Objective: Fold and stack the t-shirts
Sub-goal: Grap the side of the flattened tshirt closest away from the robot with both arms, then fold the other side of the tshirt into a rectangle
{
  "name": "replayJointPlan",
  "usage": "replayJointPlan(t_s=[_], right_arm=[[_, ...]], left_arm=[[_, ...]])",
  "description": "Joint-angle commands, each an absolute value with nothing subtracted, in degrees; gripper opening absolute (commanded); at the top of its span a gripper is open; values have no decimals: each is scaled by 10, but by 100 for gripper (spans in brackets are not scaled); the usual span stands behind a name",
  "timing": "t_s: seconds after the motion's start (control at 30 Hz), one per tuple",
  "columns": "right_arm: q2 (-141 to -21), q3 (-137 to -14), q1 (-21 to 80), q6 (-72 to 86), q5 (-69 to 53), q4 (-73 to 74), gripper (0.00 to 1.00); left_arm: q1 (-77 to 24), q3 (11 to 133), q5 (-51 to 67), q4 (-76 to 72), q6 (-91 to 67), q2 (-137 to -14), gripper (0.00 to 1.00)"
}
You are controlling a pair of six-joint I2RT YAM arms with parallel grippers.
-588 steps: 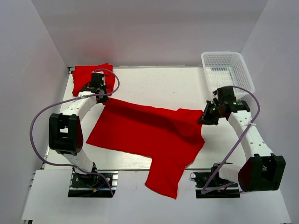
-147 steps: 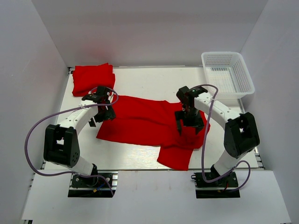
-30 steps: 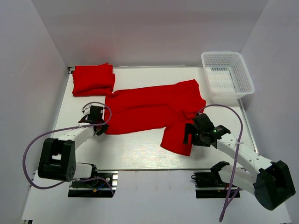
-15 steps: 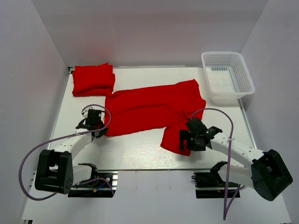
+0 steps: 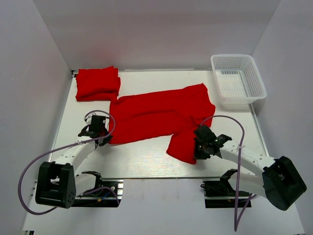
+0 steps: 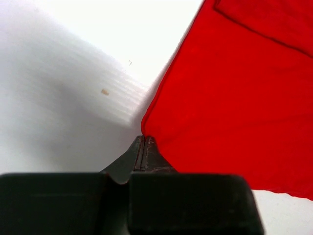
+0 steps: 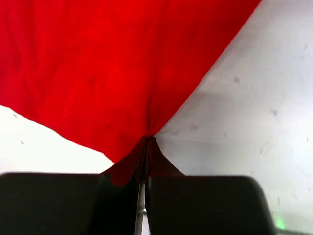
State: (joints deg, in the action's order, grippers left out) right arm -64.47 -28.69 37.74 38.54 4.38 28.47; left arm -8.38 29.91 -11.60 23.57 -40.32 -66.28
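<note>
White-walled cell, white table [image 5: 146,159]. The red t-shirt [image 5: 156,115] lies spread mid-table. The left gripper [image 5: 103,140] is clamped on its near-left corner and the right gripper [image 5: 197,151] pinches its near-right edge. I judge both holds are for folding it. The folded stack [image 5: 98,83] waits far-left.

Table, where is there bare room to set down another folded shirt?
Bare: the far strip between the folded stack and the basket, and the near strip in front of the spread shirt. Crowded: the middle, where the left fingers and right fingers pinch that shirt.
</note>
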Motion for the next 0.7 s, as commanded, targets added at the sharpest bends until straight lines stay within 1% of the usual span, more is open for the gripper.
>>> replayJointPlan(t_s=[0.0,0.13,0.17,0.3,0.37,0.47,0.5,0.53,0.57,0.6,0.67], right_arm=[[-622,-286,386,401,27,345,0],[-546,-310,387,396,16,442,0],[-527,-311,388,397,-16,450,0],[-505,-316,400,402,-64,498,0],[-505,-328,403,396,-62,509,0],[-511,-371,401,378,-34,521,0],[-516,-383,398,380,-6,519,0],[-528,-427,399,384,29,511,0],[-545,-442,397,388,41,509,0],[-561,-472,397,408,94,508,0],[-590,-520,391,418,140,496,0]], left_arm=[[-84,324,-129,291,-410,-624,0],[-84,338,-123,383,-438,-586,0],[-90,338,-123,420,-446,-580,0],[-85,323,-130,439,-466,-570,0],[-85,323,-130,449,-472,-586,0],[-85,356,-141,464,-479,-617,0],[-85,362,-146,464,-479,-622,0],[-85,369,-146,464,-479,-622,0],[-85,384,-146,464,-479,-627,0],[-85,393,-151,469,-485,-633,0],[-85,417,-163,469,-485,-640,0]])
